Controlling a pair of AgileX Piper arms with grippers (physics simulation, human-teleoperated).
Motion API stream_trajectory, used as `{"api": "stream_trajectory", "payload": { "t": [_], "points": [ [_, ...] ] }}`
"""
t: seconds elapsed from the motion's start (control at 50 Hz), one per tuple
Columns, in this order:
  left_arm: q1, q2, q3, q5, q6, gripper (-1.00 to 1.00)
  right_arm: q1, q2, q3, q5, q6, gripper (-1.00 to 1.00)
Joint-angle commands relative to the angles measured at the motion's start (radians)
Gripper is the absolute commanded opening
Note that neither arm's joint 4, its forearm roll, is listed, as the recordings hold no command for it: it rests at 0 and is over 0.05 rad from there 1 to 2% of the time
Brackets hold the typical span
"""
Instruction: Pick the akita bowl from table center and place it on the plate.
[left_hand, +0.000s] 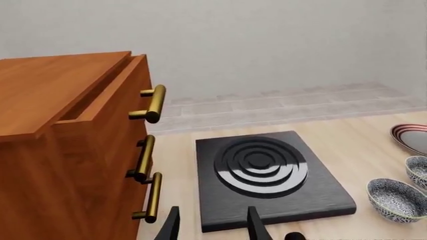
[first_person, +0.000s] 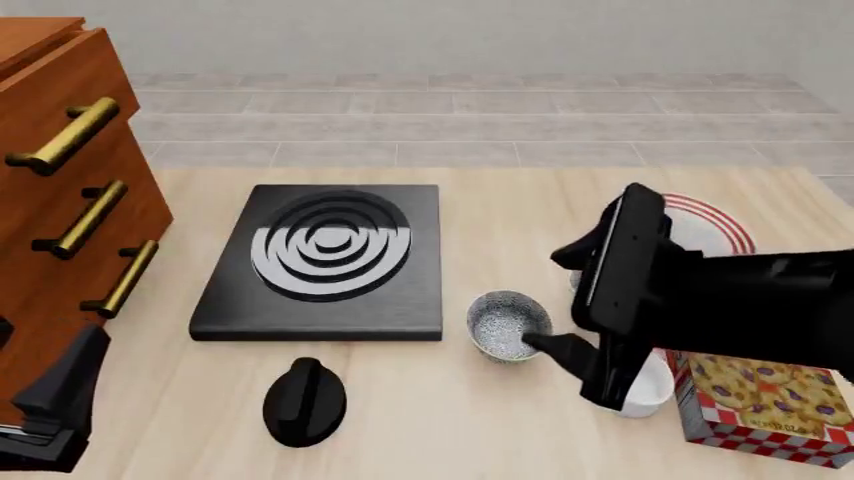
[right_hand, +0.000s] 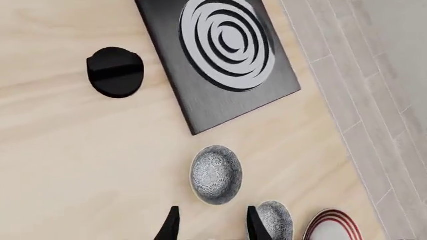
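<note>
The akita bowl (first_person: 506, 325) stands upright on the table just right of the stove plate; it is speckled inside with a dark rim. It also shows as the akita bowl (right_hand: 215, 175) in the right wrist view and as the akita bowl (left_hand: 397, 200) in the left wrist view. My right gripper (right_hand: 212, 226) is open and hovers above and right of it, touching nothing; in the front view the right gripper (first_person: 563, 300) points left. The red-striped plate (first_person: 714, 228) lies behind the right arm, partly hidden. My left gripper (left_hand: 212, 227) is open and empty at the near left.
A second identical bowl (right_hand: 275, 220) sits between the akita bowl and the plate (right_hand: 332, 227). Toward the back, left of centre, is a black stove plate; near the front are a black knob (first_person: 304, 400), a plain white bowl (first_person: 649, 392) and a patterned box (first_person: 767, 400). A wooden drawer cabinet (first_person: 60, 190) fills the left.
</note>
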Motion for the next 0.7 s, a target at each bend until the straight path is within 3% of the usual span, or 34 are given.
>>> {"api": "stream_trajectory", "payload": {
  "t": [0.02,0.2,0.44,0.5,0.7],
  "points": [
    [-0.006,0.001,0.004,-0.002,0.006,1.00,-0.029,0.075,0.019,-0.019,-0.091,1.00],
    [-0.010,0.001,0.010,-0.007,0.008,1.00,-0.042,0.097,0.044,-0.040,-0.130,1.00],
    [-0.011,0.002,0.009,-0.006,0.010,1.00,-0.038,0.173,0.061,-0.065,-0.146,1.00],
    [-0.012,0.001,0.009,-0.005,0.012,1.00,-0.029,0.184,0.045,-0.065,-0.126,1.00],
    [-0.011,0.006,0.013,-0.011,0.015,1.00,-0.050,0.239,0.065,-0.101,-0.167,1.00]
  ]
}}
